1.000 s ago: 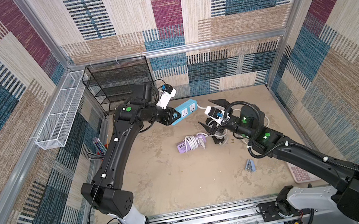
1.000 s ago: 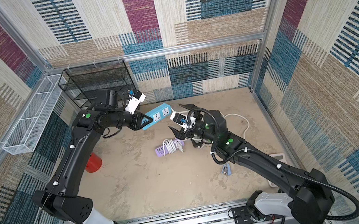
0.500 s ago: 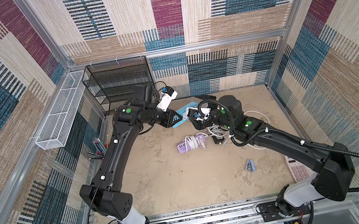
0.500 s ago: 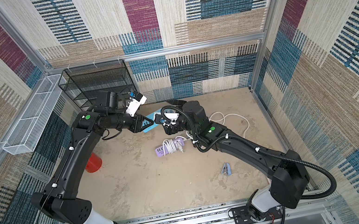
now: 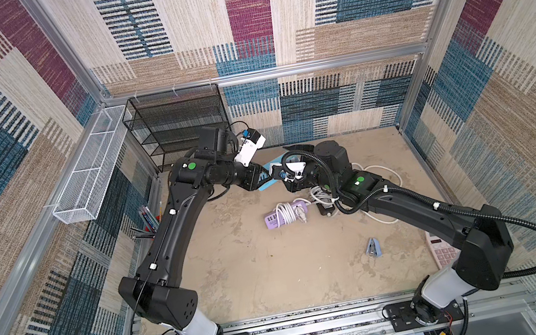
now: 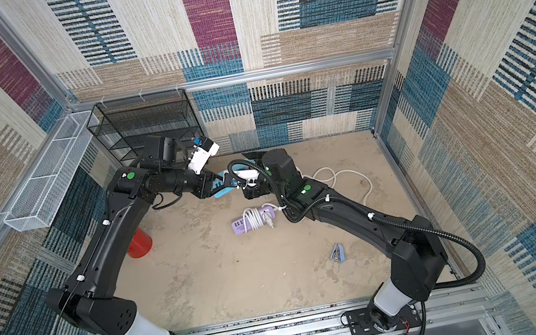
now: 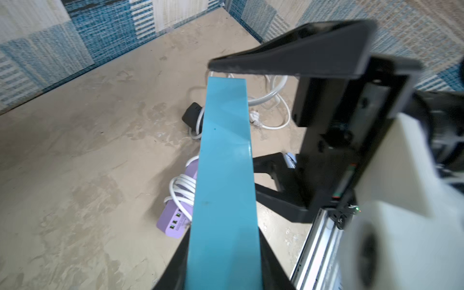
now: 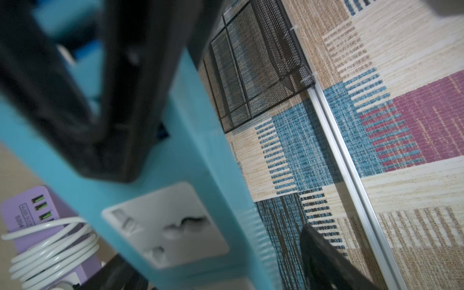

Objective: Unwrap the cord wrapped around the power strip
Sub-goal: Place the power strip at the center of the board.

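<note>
My left gripper (image 5: 263, 178) (image 7: 223, 276) is shut on one end of a blue power strip (image 5: 270, 181) (image 6: 220, 187) (image 7: 226, 175) and holds it above the table. My right gripper (image 5: 278, 174) (image 6: 240, 180) (image 8: 221, 273) is open, its fingers (image 7: 288, 57) standing on either side of the strip's free end with its white socket face (image 8: 165, 226). A purple power strip (image 5: 276, 217) (image 7: 173, 218) lies below on the table with a white cord (image 5: 286, 209) (image 8: 55, 241) coiled around it. More white cord (image 6: 344, 174) lies loose behind the right arm.
A black mesh shelf (image 5: 180, 127) and a white wire basket (image 5: 91, 167) stand at the back left. A red cup (image 6: 138, 243) sits under the left arm. A black adapter (image 7: 192, 116), a small blue stapler (image 5: 372, 246) and a pink calculator (image 5: 441, 250) lie to the right.
My right arm has swung from over the loose cord across to the blue strip's free end, and its jaws now straddle it. The left gripper keeps its hold, barely moved.
</note>
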